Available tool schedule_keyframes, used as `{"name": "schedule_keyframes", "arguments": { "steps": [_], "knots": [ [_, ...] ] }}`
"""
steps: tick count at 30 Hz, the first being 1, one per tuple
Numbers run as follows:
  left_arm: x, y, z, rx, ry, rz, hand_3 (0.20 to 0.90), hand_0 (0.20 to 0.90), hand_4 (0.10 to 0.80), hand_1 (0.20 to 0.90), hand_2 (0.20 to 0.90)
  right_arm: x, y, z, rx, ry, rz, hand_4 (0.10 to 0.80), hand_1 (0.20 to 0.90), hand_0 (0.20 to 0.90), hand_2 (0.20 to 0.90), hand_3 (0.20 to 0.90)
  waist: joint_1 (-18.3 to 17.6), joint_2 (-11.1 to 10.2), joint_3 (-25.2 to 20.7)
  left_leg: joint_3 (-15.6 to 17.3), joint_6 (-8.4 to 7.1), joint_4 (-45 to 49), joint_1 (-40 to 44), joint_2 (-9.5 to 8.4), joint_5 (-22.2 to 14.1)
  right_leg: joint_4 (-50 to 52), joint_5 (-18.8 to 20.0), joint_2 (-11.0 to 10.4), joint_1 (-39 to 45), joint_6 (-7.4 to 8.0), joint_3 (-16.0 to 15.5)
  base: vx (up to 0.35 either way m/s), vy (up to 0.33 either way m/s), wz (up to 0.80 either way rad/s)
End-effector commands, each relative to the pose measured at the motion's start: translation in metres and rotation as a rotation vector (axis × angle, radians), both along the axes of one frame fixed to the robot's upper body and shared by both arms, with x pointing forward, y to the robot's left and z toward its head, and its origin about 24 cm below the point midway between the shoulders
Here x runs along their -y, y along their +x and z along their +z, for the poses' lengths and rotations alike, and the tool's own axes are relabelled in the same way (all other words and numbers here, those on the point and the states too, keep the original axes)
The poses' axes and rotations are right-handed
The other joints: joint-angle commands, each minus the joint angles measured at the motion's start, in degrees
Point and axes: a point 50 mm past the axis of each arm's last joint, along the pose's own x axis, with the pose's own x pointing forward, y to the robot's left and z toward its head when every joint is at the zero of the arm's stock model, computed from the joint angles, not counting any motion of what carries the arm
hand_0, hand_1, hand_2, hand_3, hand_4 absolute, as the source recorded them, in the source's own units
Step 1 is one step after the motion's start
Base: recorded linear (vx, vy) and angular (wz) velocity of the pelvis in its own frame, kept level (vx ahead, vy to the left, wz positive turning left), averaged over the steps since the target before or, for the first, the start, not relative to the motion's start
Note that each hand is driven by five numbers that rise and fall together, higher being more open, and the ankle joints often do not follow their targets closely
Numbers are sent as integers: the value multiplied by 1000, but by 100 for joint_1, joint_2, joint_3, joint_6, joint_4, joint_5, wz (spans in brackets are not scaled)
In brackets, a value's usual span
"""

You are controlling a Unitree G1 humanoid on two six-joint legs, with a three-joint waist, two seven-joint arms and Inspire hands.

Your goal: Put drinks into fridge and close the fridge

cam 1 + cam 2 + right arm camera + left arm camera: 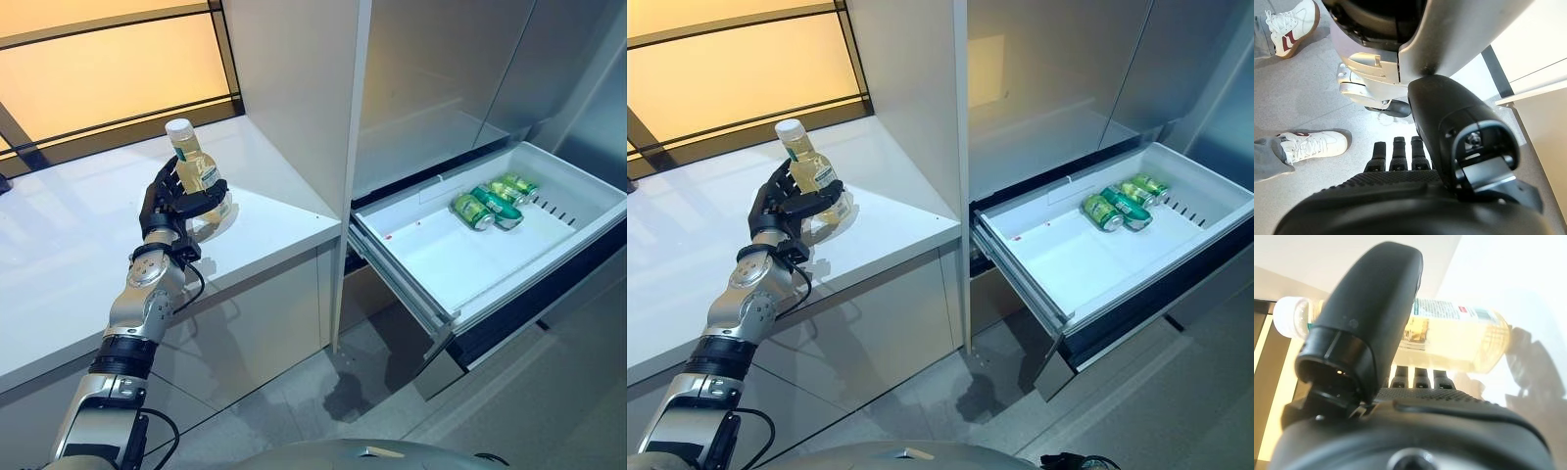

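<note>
A clear bottle point(194, 164) of yellow drink with a white cap is at my left hand point(171, 208), whose fingers and thumb are still open round its lower half. The bottle leans slightly and is on the white counter point(69, 255). The left wrist view shows the bottle point(1459, 333) between the thumb point(1371, 313) and the fingers. The fridge's white drawer point(431, 264) stands pulled open on the right, with green cans point(495, 201) lying at its far end. My right hand point(1400, 196) hangs over the floor, fingers relaxed and empty.
A tall white panel point(313, 117) stands between the counter and the fridge. Grey fridge doors point(441, 78) above the drawer are shut. A person's white and red shoes point(1312, 144) stand on the grey floor near my right hand.
</note>
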Motion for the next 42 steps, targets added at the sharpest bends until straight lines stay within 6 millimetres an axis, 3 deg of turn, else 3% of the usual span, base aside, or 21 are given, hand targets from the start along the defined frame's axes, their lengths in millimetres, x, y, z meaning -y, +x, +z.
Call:
{"name": "schedule_keyframes", "arguments": {
  "steps": [1,12,14,15,16,17,18,19,36,42],
  "knots": [
    [6,34,83,276,33,-38,900,900,800,900,900,-14,4,-2,-6,65,56,800,900,900,900,900,45,101,-263,-85,83,29,-31,-140,-558,111,254,-13,-502,447,260,0,-2,-4],
    [3,36,96,344,21,-18,900,900,800,900,900,-12,2,-3,-9,65,66,800,900,900,900,900,5,109,-296,-47,70,25,-25,-129,-571,109,250,-9,-511,456,288,0,0,-1],
    [3,36,99,352,24,-16,845,853,745,853,853,-12,1,-3,-10,65,68,800,900,900,900,900,-1,109,-303,-45,69,23,-25,-127,-571,107,253,-9,-515,458,294,0,0,0],
    [3,37,100,356,27,-14,755,775,655,775,775,-12,1,-3,-9,65,69,800,900,900,900,900,-6,109,-306,-42,67,25,-28,-125,-572,107,249,-10,-516,458,299,-1,0,-5],
    [3,37,101,358,31,-14,540,592,440,592,592,-12,1,-2,-9,65,70,800,900,900,900,900,-7,108,-309,-42,68,25,-30,-125,-572,110,247,-9,-519,458,302,-2,-1,-6],
    [3,37,102,360,33,-15,485,545,385,545,545,-12,1,-2,-9,66,70,800,900,900,900,900,-6,108,-312,-42,69,25,-31,-126,-574,109,247,-8,-519,458,300,-3,-2,-7],
    [3,37,104,363,35,-15,269,359,169,359,359,-12,2,-2,-8,66,71,800,900,900,900,900,-7,107,-313,-40,69,24,-32,-127,-574,106,249,-9,-518,459,299,-4,-2,-6],
    [3,37,104,366,37,-14,200,300,100,300,300,-12,2,-2,-8,66,71,800,900,900,900,900,-9,107,-314,-40,68,24,-33,-127,-573,105,250,-9,-519,459,299,-6,-1,-6],
    [3,33,125,471,79,-13,200,300,100,300,300,-9,4,-1,7,50,144,800,900,900,900,900,2,105,-315,-65,60,18,-50,-133,-562,107,257,-18,-537,464,292,-1,0,0],
    [13,28,141,541,106,-62,200,300,100,300,300,-10,19,2,25,16,445,800,900,900,900,900,79,81,-312,-109,52,14,-76,-140,-553,90,261,-38,-535,470,247,0,0,0]
  ]
}}
